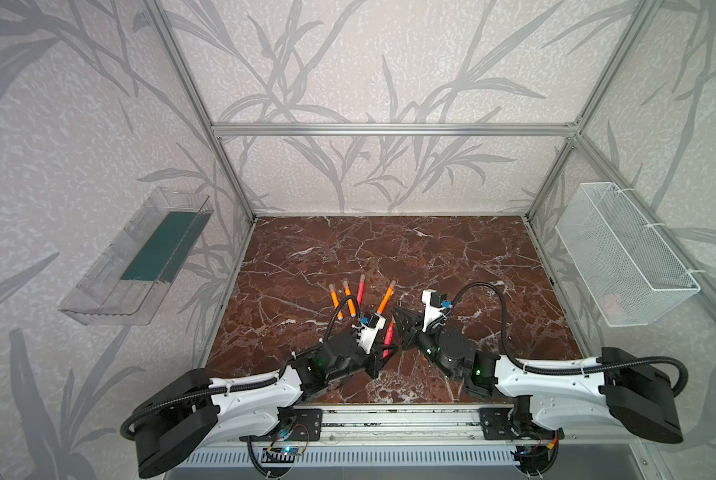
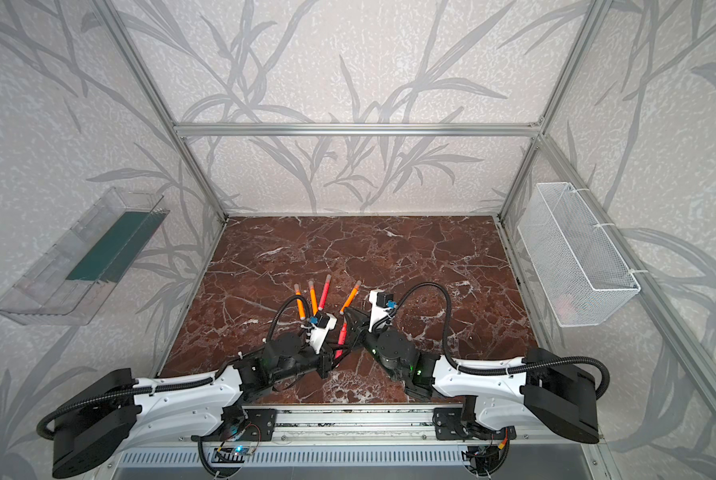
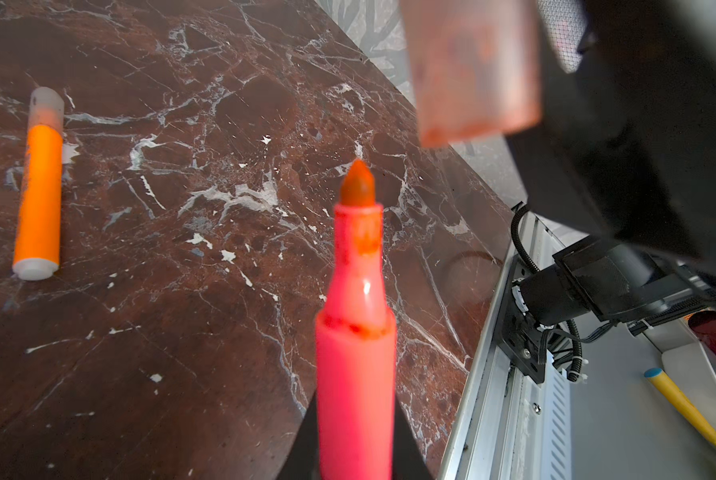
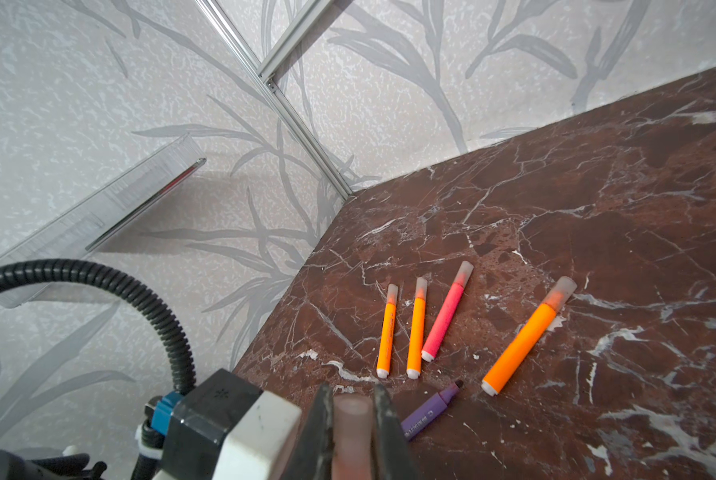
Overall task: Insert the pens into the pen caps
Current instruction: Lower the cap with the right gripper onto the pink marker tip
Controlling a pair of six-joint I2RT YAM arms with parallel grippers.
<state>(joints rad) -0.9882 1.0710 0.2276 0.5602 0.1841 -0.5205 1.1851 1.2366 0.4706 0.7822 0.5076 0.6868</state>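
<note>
My left gripper (image 3: 355, 440) is shut on an uncapped red-pink pen (image 3: 355, 332), which also shows in a top view (image 1: 388, 334). Its pointed tip sits just short of the open mouth of a translucent pinkish cap (image 3: 472, 70), offset to one side and not inside it. My right gripper (image 4: 353, 409) is shut on that cap (image 4: 352, 428). Three orange pens (image 4: 416, 328) and one red-pink pen (image 4: 447, 316) lie capped on the marble table (image 4: 597, 208). An uncapped purple pen (image 4: 431, 409) lies beside them. In a top view the two grippers meet near the table's front middle (image 1: 393, 328).
A clear plastic tray (image 1: 140, 257) hangs on the left wall and a white mesh basket (image 1: 626, 253) on the right wall. An aluminium rail (image 1: 389, 419) runs along the table's front edge. The capped pens (image 1: 349, 301) lie just behind the grippers.
</note>
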